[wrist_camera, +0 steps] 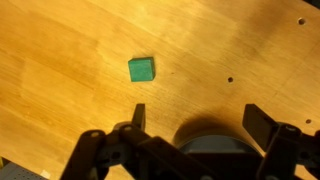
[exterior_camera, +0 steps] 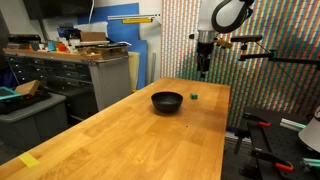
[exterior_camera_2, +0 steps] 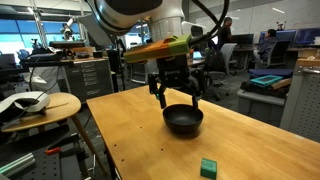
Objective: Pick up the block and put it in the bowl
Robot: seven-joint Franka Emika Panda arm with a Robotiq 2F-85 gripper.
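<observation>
In an exterior view, the black bowl (exterior_camera: pixel 167 101) sits on the wooden surface (exterior_camera: pixel 120 135). The small green block (exterior_camera: pixel 193 96) lies just to its right, not touching it. Further right the gripper (exterior_camera: pixel 204 72) hangs above the surface, its 2 fingers (wrist_camera: pixel 138 115) spread and holding nothing.

A pale wooden desk (exterior_camera: pixel 150 135) fills the middle of a workshop. In an exterior view, a grey drawer cabinet (exterior_camera: pixel 70 78) with a cluttered top stands at the far left. A blue panel (exterior_camera: pixel 130 35) is behind it, beside a speckled multicoloured wall (exterior_camera: pixel 180 40). A round side table (exterior_camera_2: pixel 45 105) sits left of the desk, with bright windows (exterior_camera_2: pixel 22 32) far behind.
</observation>
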